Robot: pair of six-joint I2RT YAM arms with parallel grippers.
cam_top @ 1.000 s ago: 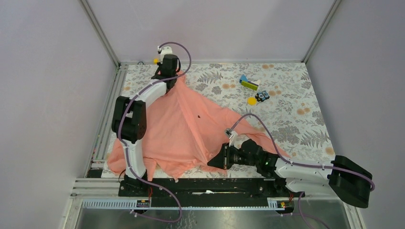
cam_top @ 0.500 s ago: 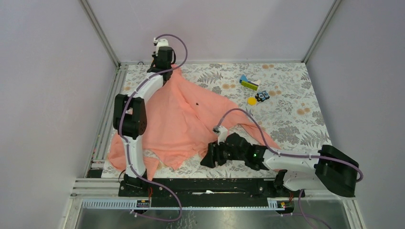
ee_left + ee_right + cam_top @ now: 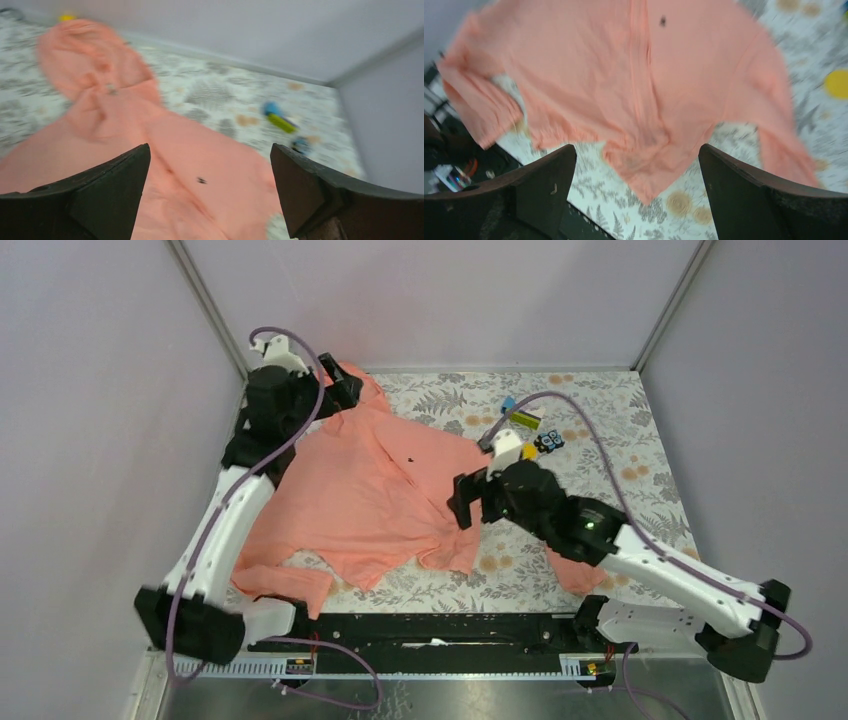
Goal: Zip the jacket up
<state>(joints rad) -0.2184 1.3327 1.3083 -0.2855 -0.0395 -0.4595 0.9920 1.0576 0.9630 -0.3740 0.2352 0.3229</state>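
The salmon-pink jacket (image 3: pixel 370 490) lies spread across the left half of the table, hood (image 3: pixel 350 375) at the far left corner and hem toward the near edge. Its front seam (image 3: pixel 639 75) runs down the middle, with a tiny dark mark (image 3: pixel 662 21) beside it. My left gripper (image 3: pixel 345 390) hovers over the hood end, open, and the chest (image 3: pixel 200 150) shows between its fingers (image 3: pixel 115 190). My right gripper (image 3: pixel 460 502) hangs open above the jacket's right edge. Below it lies the hem corner (image 3: pixel 649 170). Neither gripper holds anything.
A green and blue block (image 3: pixel 520 417), a yellow ball (image 3: pixel 527 451) and a small blue toy (image 3: pixel 549 441) sit on the floral tablecloth (image 3: pixel 620 480) at the back right. Walls close in the back and both sides. A black rail (image 3: pixel 430 625) runs along the near edge.
Both grippers were shut on the jacket, left at the hood end and right at the hem; both have opened and let go. Both arms have risen, and the jacket has settled flat.
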